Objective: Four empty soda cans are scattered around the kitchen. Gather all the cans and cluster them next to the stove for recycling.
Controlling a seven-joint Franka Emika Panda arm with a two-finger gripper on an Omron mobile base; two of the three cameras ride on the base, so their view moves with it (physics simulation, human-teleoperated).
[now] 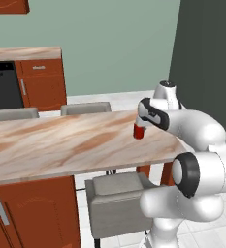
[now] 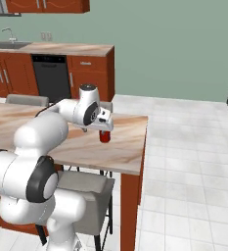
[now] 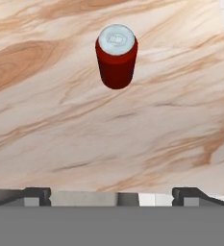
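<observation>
One red soda can with a silver top stands upright on the beige marbled island counter, close to its right end. My gripper hovers short of the can, on its near side, open, with nothing between its fingers. From the right base camera the hand sits apart from the can. The stove is out of view.
Grey chairs stand around the island, one right in front of my base. The counter's end edge drops to a pale tiled floor. A back counter with a sink and a black dishwasher lines the far wall.
</observation>
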